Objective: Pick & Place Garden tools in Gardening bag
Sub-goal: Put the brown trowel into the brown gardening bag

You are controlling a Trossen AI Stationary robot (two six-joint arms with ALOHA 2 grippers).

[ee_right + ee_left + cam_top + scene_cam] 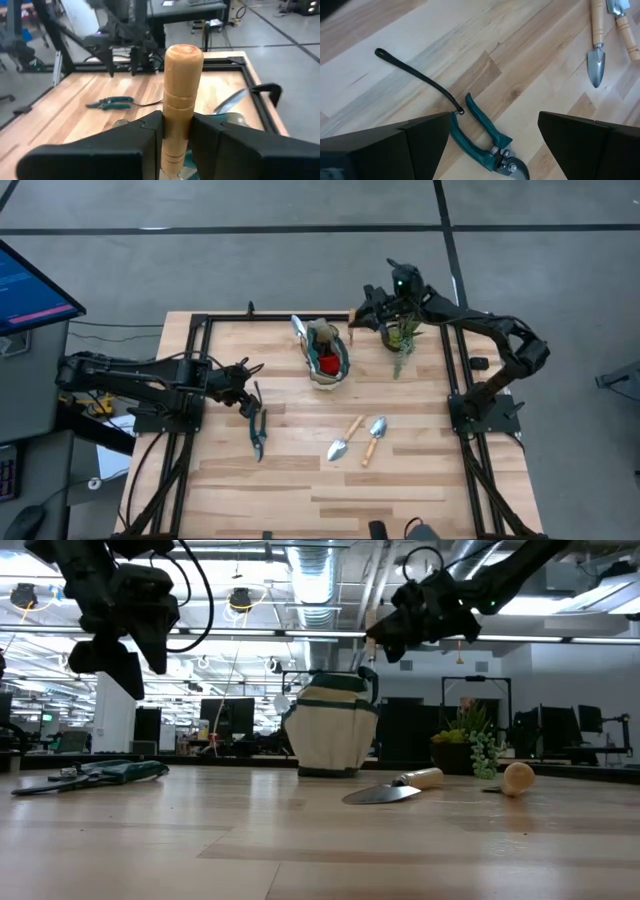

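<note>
Two trowels (355, 440) lie near the tabletop's (280, 480) middle; right fingers (150, 135) pinch a wooden handle (181, 95), left fingers (415, 135) spread above shears (487, 140).

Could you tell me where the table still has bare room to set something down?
The whole near strip of the table, below the two trowels, is free, as is the stretch between the pruning shears and the trowels. It is crowded at the far side around the gardening bag and potted plant.
</note>
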